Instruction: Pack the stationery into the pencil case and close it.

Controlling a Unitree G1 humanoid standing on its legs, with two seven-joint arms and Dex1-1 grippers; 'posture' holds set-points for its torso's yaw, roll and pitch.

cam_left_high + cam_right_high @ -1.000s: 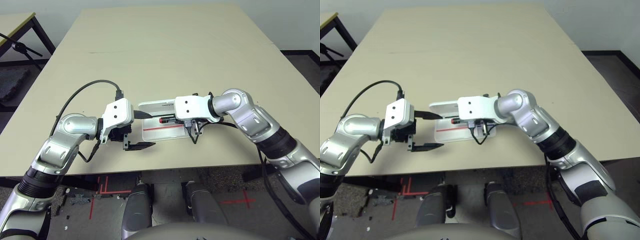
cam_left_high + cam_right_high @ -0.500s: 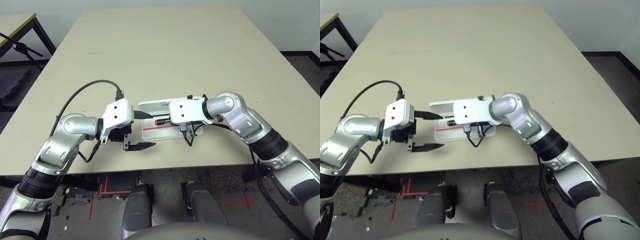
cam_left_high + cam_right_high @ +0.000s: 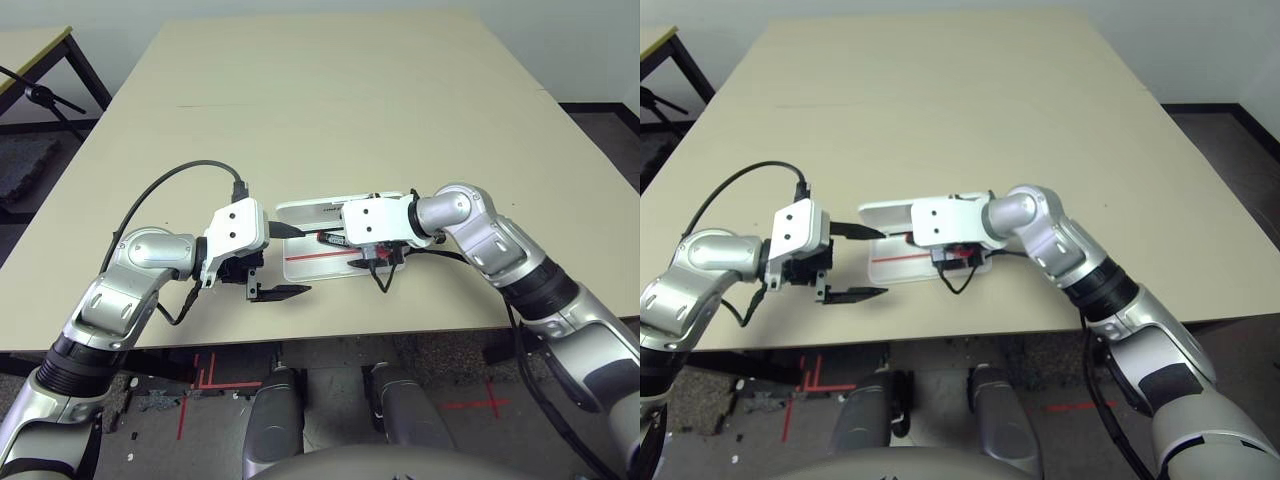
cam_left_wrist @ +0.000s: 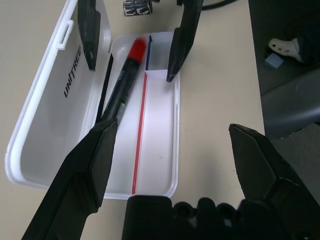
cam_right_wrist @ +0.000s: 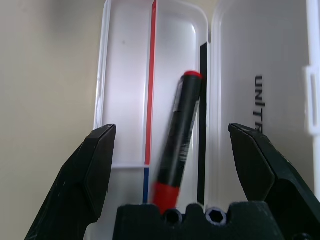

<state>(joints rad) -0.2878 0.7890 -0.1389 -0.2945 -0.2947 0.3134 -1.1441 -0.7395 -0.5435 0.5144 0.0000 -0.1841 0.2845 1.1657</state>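
Supporting the open pencil case (image 3: 330,262) near its front edge, the table (image 3: 330,100) offered wide bare room beyond. The tray lay flat, the lid tilted up. The right gripper (image 5: 172,145) hung over the tray, fingers spread, with the red marker (image 5: 177,140) lying slantwise inside, apparently just deposited. The left gripper (image 3: 285,262), fingers spread, hovered beside the case. Judged next: withdraw, then fetch remaining stationery or swing the lid shut.
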